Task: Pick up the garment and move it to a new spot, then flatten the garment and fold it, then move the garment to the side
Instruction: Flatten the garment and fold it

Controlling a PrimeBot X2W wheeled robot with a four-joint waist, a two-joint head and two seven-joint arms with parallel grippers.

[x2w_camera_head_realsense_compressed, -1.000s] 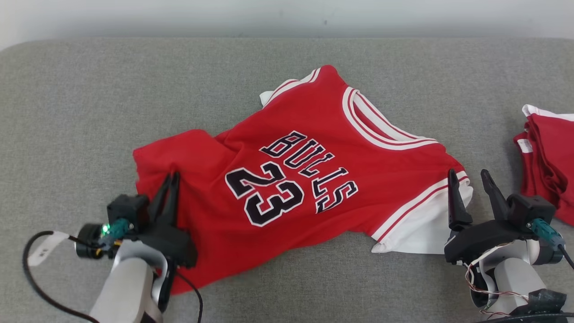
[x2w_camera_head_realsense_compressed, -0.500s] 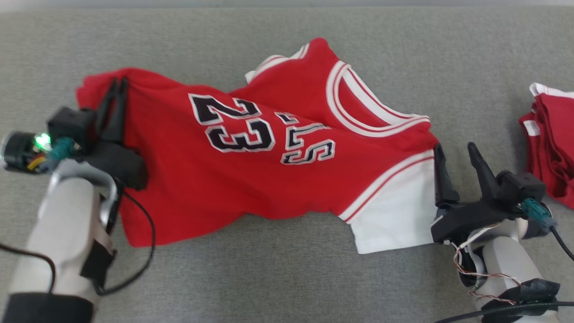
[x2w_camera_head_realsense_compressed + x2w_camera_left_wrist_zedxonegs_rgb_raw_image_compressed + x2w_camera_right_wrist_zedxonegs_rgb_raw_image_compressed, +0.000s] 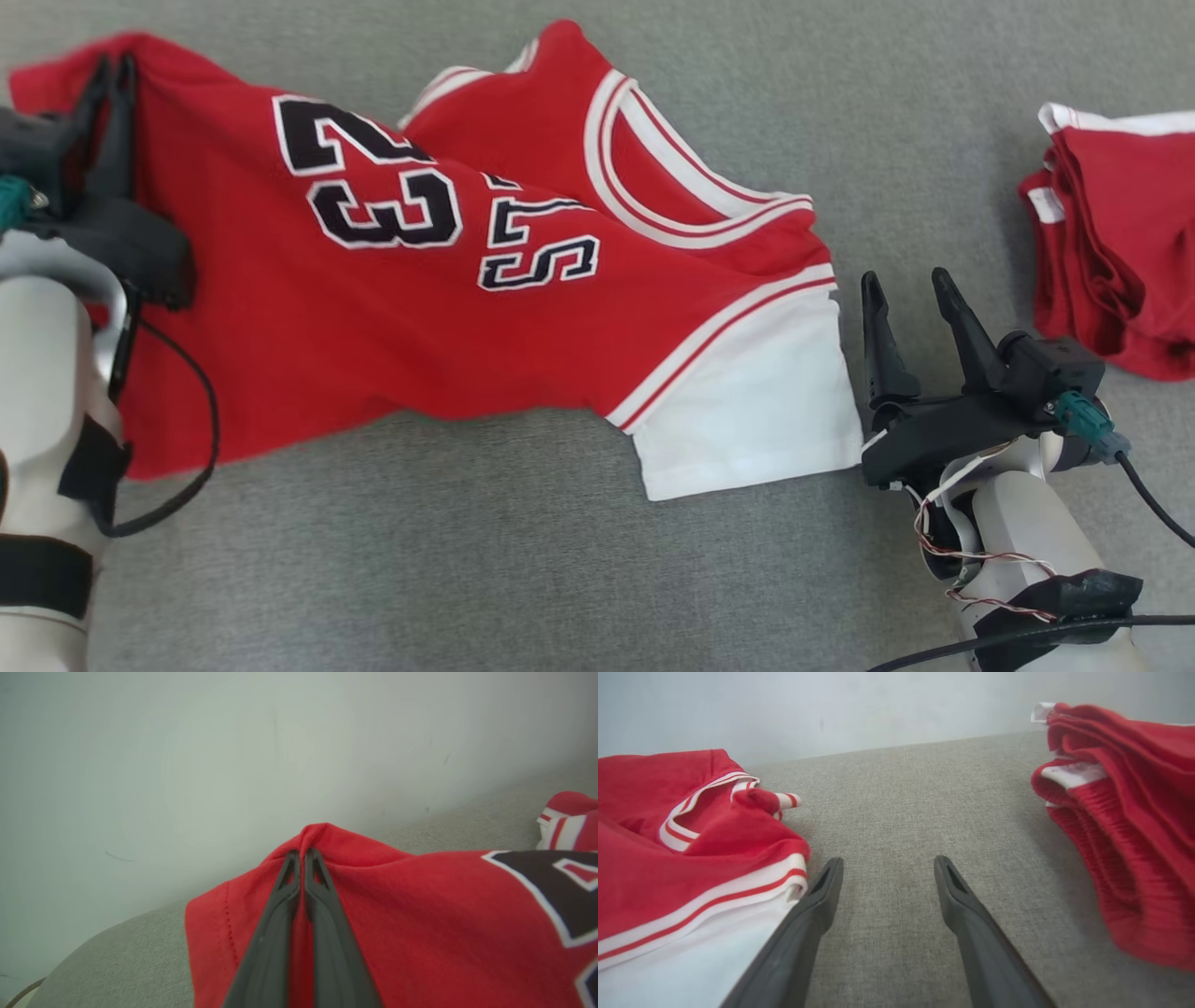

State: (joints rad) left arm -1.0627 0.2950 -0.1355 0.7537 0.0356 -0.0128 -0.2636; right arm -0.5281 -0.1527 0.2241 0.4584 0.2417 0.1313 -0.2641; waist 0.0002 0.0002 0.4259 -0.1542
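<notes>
The garment point(image 3: 448, 299) is a red jersey with white trim, a black 23 and partly hidden lettering, spread rumpled across the grey surface. My left gripper point(image 3: 110, 67) is shut on its far left corner, where the red cloth point(image 3: 373, 905) bunches around the two pressed-together fingers point(image 3: 275, 924). A white sleeve panel point(image 3: 747, 411) lies at the jersey's right end. Just right of that panel, my right gripper point(image 3: 904, 282) stands open with nothing between its fingers. In the right wrist view the gripper point(image 3: 887, 863) hovers over bare grey fabric, the jersey's striped edge point(image 3: 714, 891) touching its left finger.
A second pile of red cloth with white trim point(image 3: 1120, 252) lies at the right edge, also seen as folded red cloth point(image 3: 1125, 826) right of my open fingers. The grey padded surface point(image 3: 523, 569) runs to a pale wall point(image 3: 233, 756) behind.
The head camera has tilted down and shifted. My left gripper has pulled the jersey's corner up and to the left, stretching the cloth and folding over the lettering. The right gripper stays open beside the sleeve.
</notes>
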